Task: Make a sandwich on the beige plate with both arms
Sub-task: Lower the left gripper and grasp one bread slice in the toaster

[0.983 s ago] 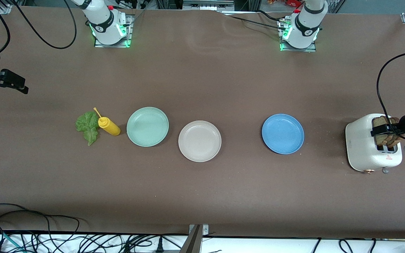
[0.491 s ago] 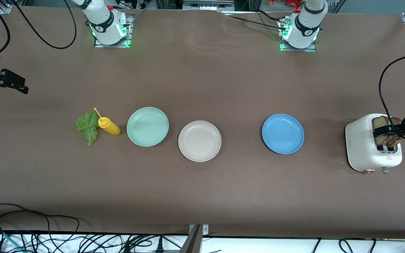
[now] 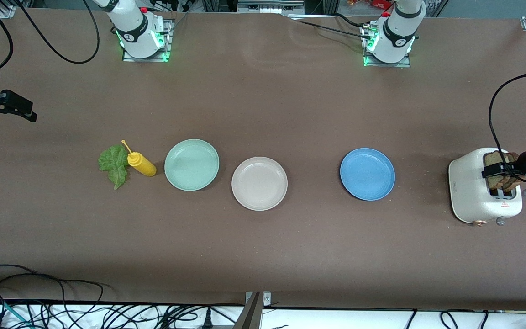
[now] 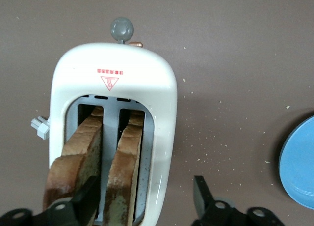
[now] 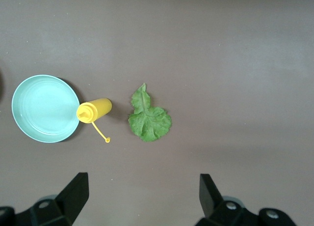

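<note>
Left hand (image 4: 142, 204): hanging over the toaster (image 3: 477, 187) at the left arm's end of the worktop (image 3: 263, 256); its fingers are standing apart and straddling one bread slice (image 4: 125, 177), one finger in the gap between the two slices and the other outside the toaster's wall, presumably so that closing will pinch that slice alone.
Bread: two brown slices are standing upright in the toaster's slots; the second slice (image 4: 73, 167) is sitting outside the fingers, so neither is gripped yet.
Right hand (image 5: 142, 196): waiting with fingers wide apart above the right arm's end of the worktop, looking down on the lettuce leaf (image 5: 148, 119), probably placed for a later pick.
Lettuce leaf: lying flat on the worktop, close to the yellow sauce bottle (image 3: 142, 164), which is lying on its side beside the mint green plate (image 3: 191, 164).
Beige plate (image 3: 259, 183): sitting empty near the worktop's middle, between the mint green plate and the blue plate (image 3: 367, 173), within reach of both arms.
Step judged: first slice about to be grasped.
</note>
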